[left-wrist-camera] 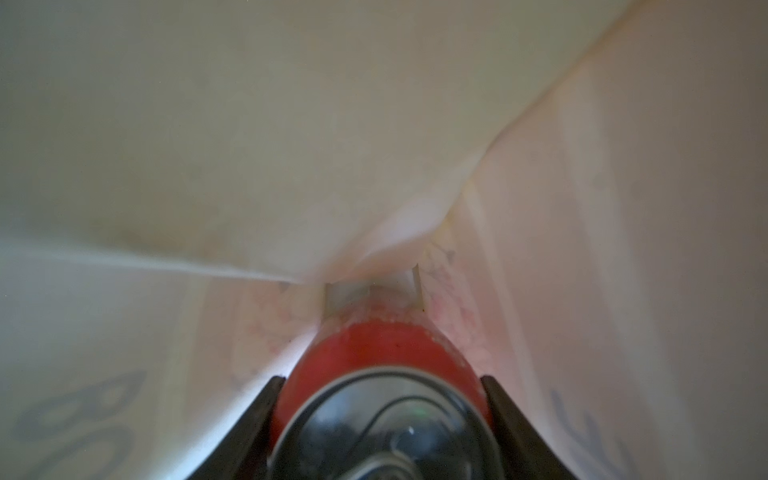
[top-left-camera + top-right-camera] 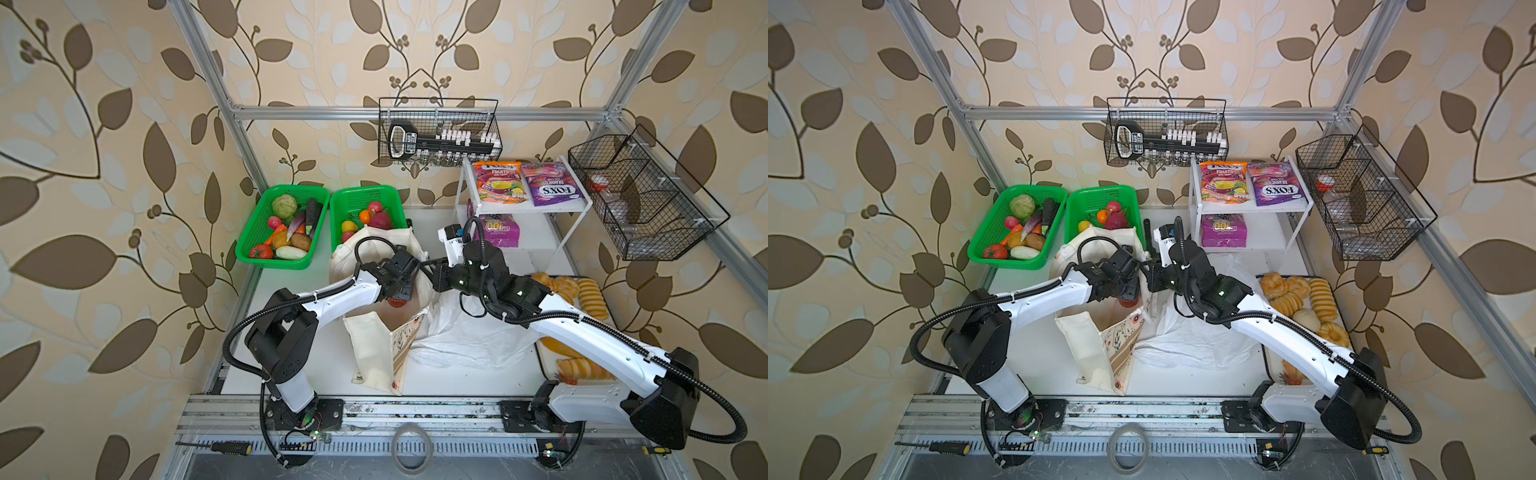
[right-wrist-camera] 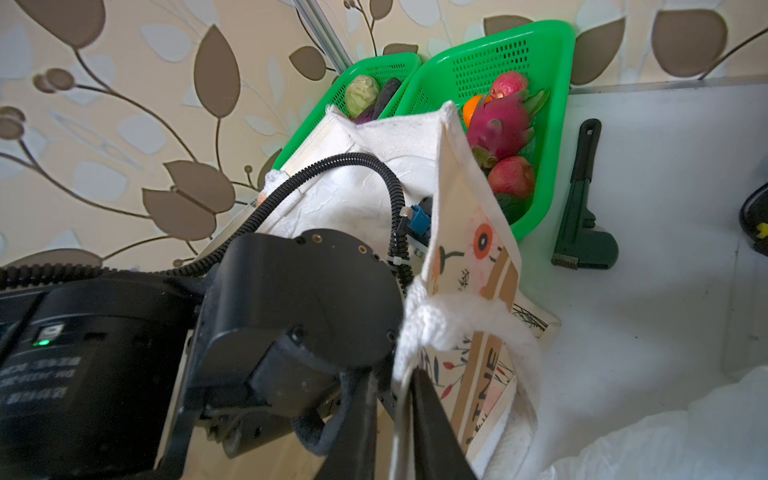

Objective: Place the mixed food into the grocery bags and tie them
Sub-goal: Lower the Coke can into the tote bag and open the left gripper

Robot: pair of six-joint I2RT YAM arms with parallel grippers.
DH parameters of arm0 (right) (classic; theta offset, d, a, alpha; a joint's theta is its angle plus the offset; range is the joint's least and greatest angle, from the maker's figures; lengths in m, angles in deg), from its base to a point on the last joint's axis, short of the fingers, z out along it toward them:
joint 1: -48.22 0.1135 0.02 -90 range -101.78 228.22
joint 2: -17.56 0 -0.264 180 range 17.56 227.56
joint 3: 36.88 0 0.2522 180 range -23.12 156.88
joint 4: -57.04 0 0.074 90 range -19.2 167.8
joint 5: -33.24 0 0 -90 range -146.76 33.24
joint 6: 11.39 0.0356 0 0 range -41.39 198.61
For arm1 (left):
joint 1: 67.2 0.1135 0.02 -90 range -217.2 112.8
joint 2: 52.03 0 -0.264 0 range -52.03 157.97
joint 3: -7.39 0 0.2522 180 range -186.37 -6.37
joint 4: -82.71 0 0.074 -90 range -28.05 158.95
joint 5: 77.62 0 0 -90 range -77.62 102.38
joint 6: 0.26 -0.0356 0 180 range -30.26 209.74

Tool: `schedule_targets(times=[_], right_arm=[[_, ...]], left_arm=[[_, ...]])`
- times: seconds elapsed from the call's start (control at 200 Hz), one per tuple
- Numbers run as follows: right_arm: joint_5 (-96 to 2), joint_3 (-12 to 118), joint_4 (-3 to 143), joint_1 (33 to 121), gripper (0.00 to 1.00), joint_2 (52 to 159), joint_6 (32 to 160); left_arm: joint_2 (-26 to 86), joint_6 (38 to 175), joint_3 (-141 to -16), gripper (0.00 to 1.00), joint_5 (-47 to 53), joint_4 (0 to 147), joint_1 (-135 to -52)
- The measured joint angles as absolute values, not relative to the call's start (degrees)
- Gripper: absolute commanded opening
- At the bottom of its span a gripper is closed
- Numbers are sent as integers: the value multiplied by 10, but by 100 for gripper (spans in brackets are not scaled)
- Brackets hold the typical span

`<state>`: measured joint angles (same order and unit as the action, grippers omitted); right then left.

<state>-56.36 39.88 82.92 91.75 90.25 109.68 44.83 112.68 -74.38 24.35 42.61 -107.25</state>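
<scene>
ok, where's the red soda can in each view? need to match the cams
Top view: red soda can near centre, under the left arm's wrist, in the cream tote mouth.
Top view: same spot, slightly further left in the picture.
Left wrist: bottom centre, large, held in the left claw.
Right wrist: not in it; the left arm's wrist blocks it.
Shared landmark: the cream tote, in all four.

Red can [image 2: 1128, 302] within cream tote [image 2: 1084, 347]
</scene>
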Motion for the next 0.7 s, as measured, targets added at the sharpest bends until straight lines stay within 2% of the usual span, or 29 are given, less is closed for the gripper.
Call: schedule_targets(times=[0.08,0.15,0.31,0.435,0.7], right_arm=[[-563,396,829,917,18,902,1097],[-563,394,829,917,19,902,1097],[-563,393,829,916,21,902,1097],[-561,392,828,915,21,902,1097],[-550,390,826,909,25,900,1101]], left_arm=[[452,1127,-748,15,243,426,-1072],[454,1127,-750,20,243,426,-1072],[454,1127,-751,49,242,425,-1072],[454,1126,-755,64,237,416,-1072],[461,1119,-786,78,217,369,-1072]])
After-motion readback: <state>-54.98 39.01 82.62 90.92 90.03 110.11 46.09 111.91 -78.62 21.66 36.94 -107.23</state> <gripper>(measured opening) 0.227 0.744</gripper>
